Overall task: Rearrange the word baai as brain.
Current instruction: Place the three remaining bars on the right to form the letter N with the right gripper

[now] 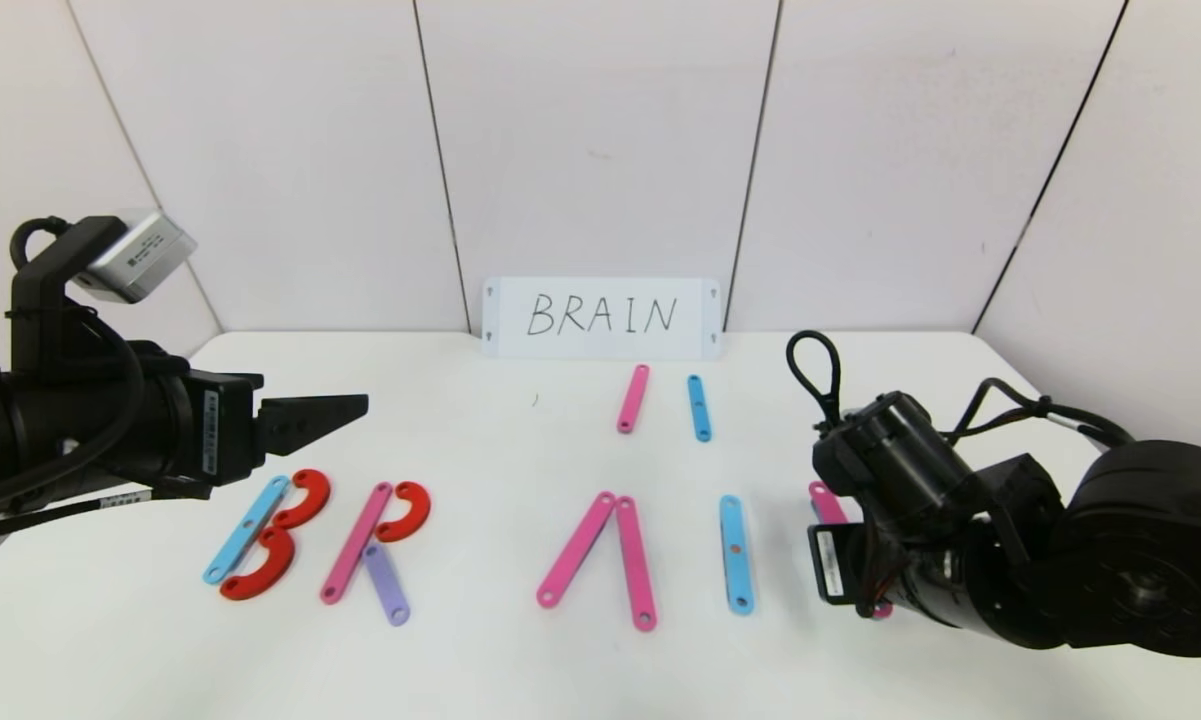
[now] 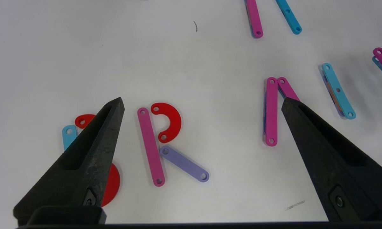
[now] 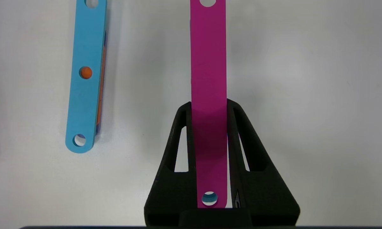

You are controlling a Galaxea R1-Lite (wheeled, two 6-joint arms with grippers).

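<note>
Lying lengthwise between the right gripper's (image 3: 209,106) closed jaws, pink strip (image 3: 208,79).

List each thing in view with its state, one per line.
Left pincer: open, empty, above the table.
Right pincer: shut on pink strip.
B: formed.
R: formed.
A: crossbar missing.
I: formed.
BRAIN card: upright against the wall.
</note>
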